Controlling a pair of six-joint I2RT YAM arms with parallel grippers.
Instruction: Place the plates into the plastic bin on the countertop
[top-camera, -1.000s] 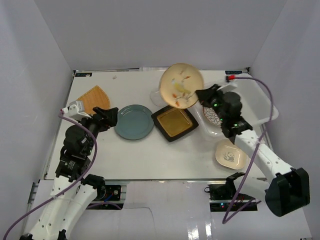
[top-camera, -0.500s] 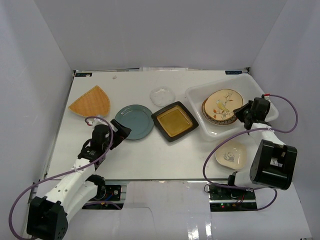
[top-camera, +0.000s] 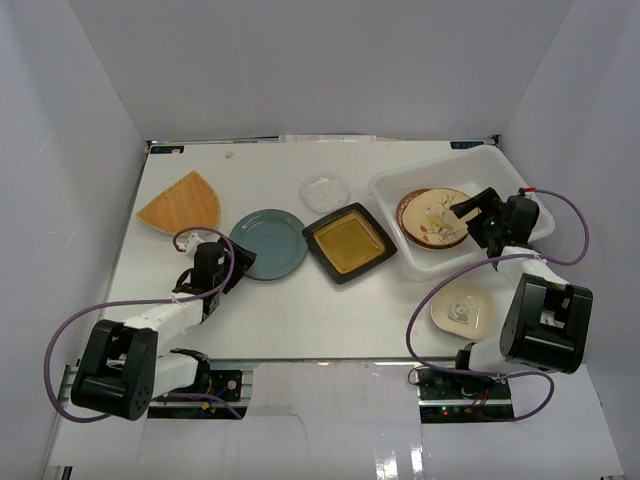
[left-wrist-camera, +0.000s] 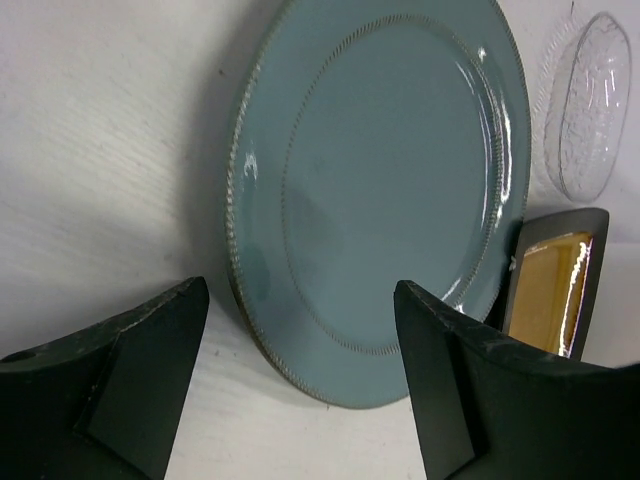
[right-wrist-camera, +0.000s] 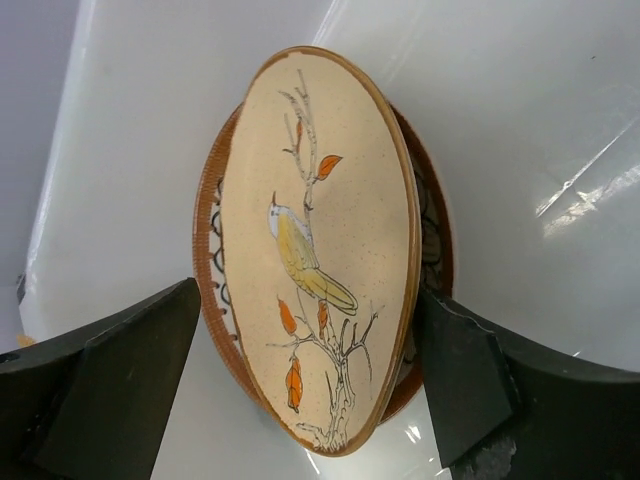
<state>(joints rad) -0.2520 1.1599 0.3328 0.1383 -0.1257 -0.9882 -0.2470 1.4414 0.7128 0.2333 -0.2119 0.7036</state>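
A cream bird-painted plate (top-camera: 437, 212) (right-wrist-camera: 320, 250) lies on the brown-rimmed petal plate (top-camera: 408, 208) (right-wrist-camera: 208, 290) inside the plastic bin (top-camera: 512, 188) (right-wrist-camera: 520, 110). My right gripper (top-camera: 468, 212) (right-wrist-camera: 300, 400) is open at this stack's right edge, a finger on each side of the bird plate. On the countertop (top-camera: 300, 305) my left gripper (top-camera: 236, 262) (left-wrist-camera: 300, 390) is open, low at the left rim of the blue-grey plate (top-camera: 270, 243) (left-wrist-camera: 380, 180), not touching it. The orange fan plate (top-camera: 180, 203), clear glass plate (top-camera: 325, 190) (left-wrist-camera: 590, 100), black square plate (top-camera: 350, 242) (left-wrist-camera: 550, 290) and a cream dish (top-camera: 460, 310) also lie there.
White walls enclose the countertop on three sides. The bin stands at the back right corner. The cream dish sits close to the right arm's base, near the front edge. Cables loop from both arms over the front of the table.
The right gripper carried the bird plate from mid-air into the bin, then opened and let it go onto the brown-rimmed plate. The left arm sank low and came up to the blue-grey plate's rim.
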